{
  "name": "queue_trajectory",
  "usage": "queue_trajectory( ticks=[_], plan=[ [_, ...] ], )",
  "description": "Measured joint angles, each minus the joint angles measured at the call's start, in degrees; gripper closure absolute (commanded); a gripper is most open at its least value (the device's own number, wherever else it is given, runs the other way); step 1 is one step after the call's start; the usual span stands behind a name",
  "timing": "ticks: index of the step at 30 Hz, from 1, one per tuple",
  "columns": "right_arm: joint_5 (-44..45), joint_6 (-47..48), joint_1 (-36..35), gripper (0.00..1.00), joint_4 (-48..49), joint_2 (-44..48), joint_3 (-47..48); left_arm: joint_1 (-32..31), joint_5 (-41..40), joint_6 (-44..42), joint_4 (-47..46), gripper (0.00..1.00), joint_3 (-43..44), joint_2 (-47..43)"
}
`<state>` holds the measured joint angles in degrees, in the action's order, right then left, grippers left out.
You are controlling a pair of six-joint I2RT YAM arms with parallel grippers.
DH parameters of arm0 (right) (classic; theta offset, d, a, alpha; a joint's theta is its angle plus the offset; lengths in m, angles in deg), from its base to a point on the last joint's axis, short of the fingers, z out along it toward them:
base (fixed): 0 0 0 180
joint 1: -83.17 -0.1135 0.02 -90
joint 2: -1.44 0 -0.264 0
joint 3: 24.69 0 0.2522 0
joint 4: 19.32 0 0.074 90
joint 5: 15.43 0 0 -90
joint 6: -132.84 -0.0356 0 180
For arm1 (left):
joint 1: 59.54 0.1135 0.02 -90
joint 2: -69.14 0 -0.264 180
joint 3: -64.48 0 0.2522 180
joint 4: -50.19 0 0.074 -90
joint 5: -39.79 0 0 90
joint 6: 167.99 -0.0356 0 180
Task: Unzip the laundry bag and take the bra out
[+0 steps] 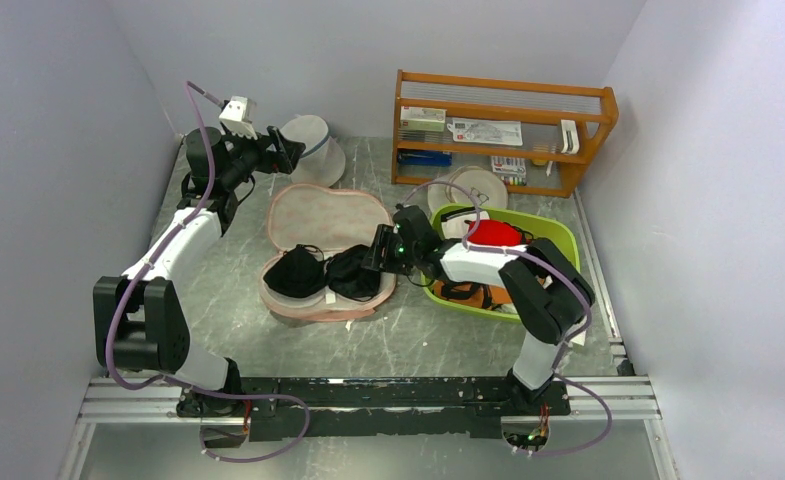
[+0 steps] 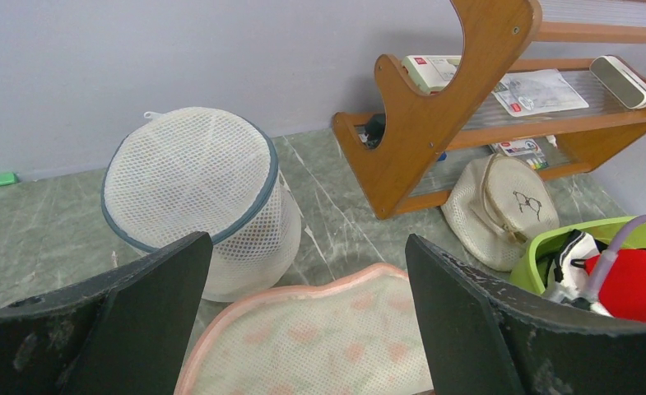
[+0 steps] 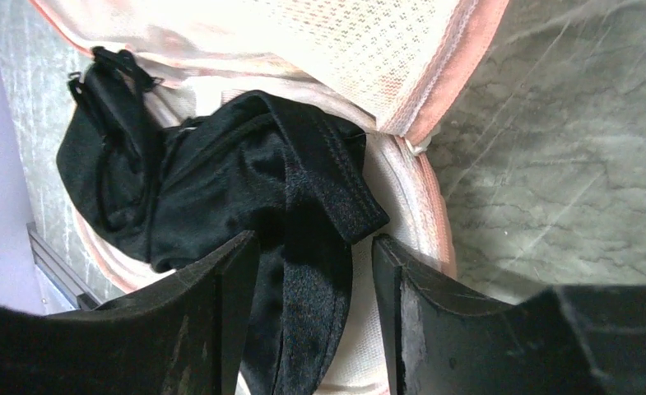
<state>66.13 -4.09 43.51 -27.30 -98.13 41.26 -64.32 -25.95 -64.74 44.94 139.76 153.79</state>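
- From overhead: laundry bag (image 1: 323, 215) lies unzipped at desk (image 1: 418, 330) centre, lid flap folded back toward far wall. Black bra (image 1: 318, 272) sits bunched in the near half, on white mesh lining.
- Same view: right claw (image 1: 373, 262) is down at bra's right-hand cup. Left claw (image 1: 290, 150) is held high at far left, beside white mesh cylinder bag (image 1: 308, 140), well apart from bra.
- Same view, misc.: wooden rack (image 1: 503, 130) at back right; green bin (image 1: 558, 235) near right arm, w/ red garment (image 1: 493, 232) in it.
- Left wrist: left claw (image 2: 307, 247) spread wide, nothing between fingers. Below it, edge of laundry bag flap (image 2: 319, 337); cylinder bag (image 2: 196, 189) upright beyond; rack (image 2: 434, 107), a round beige pouch (image 2: 500, 206) and bin (image 2: 624, 230) to the right.
- Right wrist: right claw (image 3: 315, 247) part-spread, fingers (image 3: 204, 329) on either side of bra's (image 3: 220, 189) wide black band. White lining shows between band and one finger, so no pinch is seen. Bra rests inside the bag's (image 3: 360, 49) peach-trimmed rim; bare desk (image 3: 566, 164) alongside.
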Motion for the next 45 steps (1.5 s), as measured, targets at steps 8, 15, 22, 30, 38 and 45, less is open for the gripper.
queue_trajectory(
  ticks=[8, 15, 22, 30, 38, 45],
  plan=[
    [-3.9, -2.6, 0.1, 0.72, 4.6, -3.8, 0.0, 0.2, 0.7, 0.3, 0.0, 0.0, 0.0, 0.0],
    [-6.9, -3.5, 0.1, 0.93, 7.8, -3.6, 0.0, 1.0, 1.0, 0.8, 0.0, 0.01, 0.0, 0.0],
    [-8.4, -1.1, 0.2, 1.0, 6.7, 6.3, -1.5, 1.2, 1.1, 2.3, 0.0, 0.01, 0.0, 0.2],
    [-3.3, 6.5, 0.3, 1.0, -0.9, 23.5, 3.4, 1.2, 0.9, 3.8, 0.0, 0.01, 0.0, 0.3],
    [13.0, 13.4, 0.7, 1.0, -11.9, 41.2, 6.6, 1.8, -0.5, 9.5, -0.1, 0.0, 0.0, 0.3],
    [28.7, 19.9, 0.7, 1.0, -18.4, 47.7, 9.6, 5.7, 0.5, 18.9, -2.1, 0.0, 0.5, 1.6]
  ],
)
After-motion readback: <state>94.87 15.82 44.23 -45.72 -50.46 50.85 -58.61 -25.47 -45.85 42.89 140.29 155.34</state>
